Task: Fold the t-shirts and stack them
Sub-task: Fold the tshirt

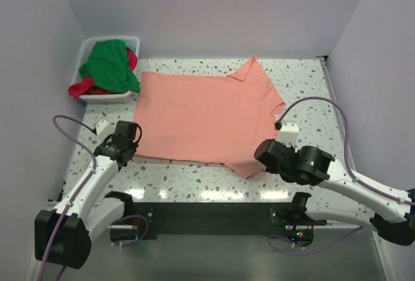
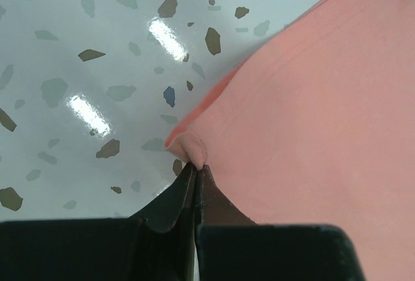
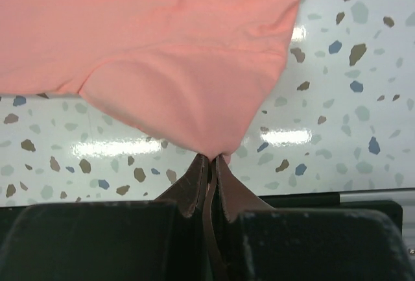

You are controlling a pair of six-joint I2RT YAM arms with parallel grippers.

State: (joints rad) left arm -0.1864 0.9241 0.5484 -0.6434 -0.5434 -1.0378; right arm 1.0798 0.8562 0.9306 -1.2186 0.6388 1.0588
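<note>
The salmon-pink t-shirt (image 1: 207,115) lies spread flat on the speckled table. My left gripper (image 1: 134,142) is shut on its near left hem corner; the left wrist view shows the pink cloth (image 2: 311,99) pinched at the fingertips (image 2: 188,180). My right gripper (image 1: 262,154) is shut on the near right sleeve tip, and the right wrist view shows the sleeve (image 3: 188,99) drawn to a point at the fingertips (image 3: 201,171). The bright green t-shirt (image 1: 110,63) and the red-magenta t-shirt (image 1: 87,87) lie bunched in the white tub (image 1: 104,98).
The tub stands at the table's far left corner against the wall. Pale walls close the table at left, back and right. Bare speckled tabletop (image 1: 305,93) shows to the right of the shirt and along the near edge (image 1: 194,187).
</note>
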